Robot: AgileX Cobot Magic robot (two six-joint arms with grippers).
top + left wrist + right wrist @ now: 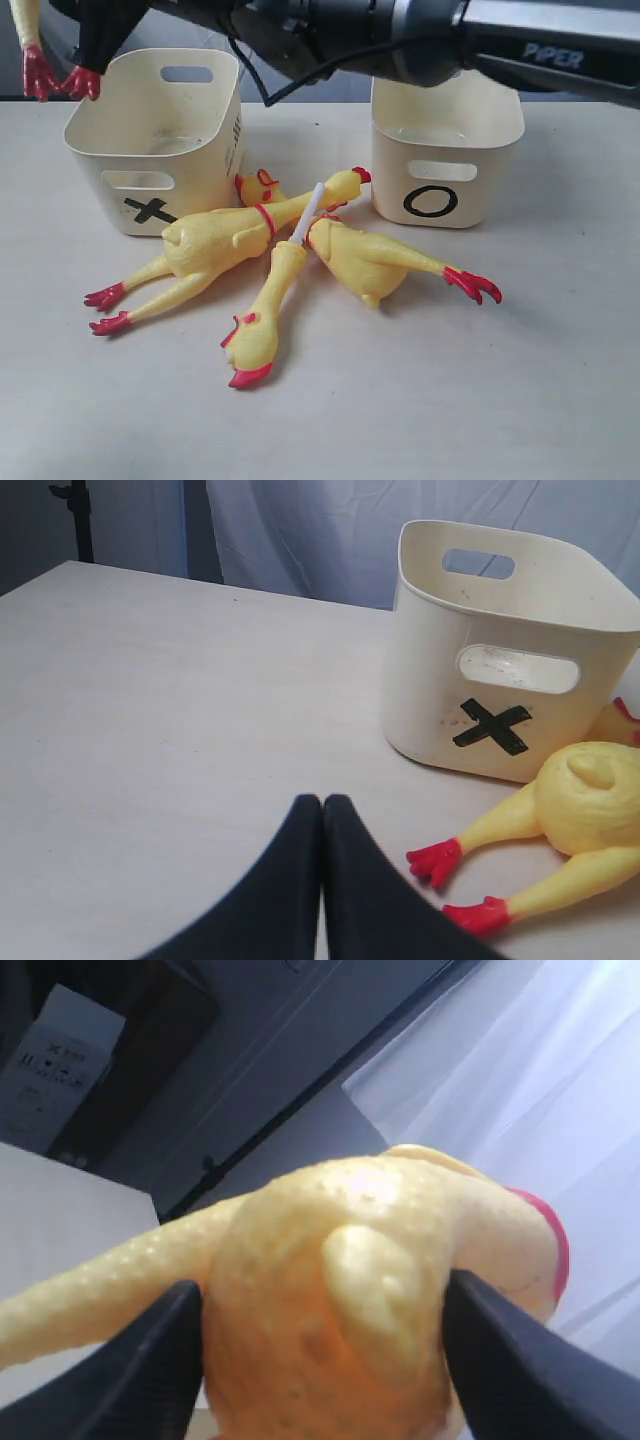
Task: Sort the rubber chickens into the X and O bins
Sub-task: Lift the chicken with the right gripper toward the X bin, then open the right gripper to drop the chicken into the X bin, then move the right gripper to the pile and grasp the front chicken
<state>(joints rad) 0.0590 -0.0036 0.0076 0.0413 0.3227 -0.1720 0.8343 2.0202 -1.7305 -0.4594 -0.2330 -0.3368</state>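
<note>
A rubber chicken (350,1210) is gripped in the right tool (325,1355) beside the X bin (205,185) for deposit; the empty left tool (322,808) is closed.

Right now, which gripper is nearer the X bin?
Right. The right gripper, gripping a chicken, hangs close beside the X bin; the left gripper sits apart, facing its front.

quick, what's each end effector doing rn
left end effector: closed, empty
right end effector: closed on a chicken
</note>
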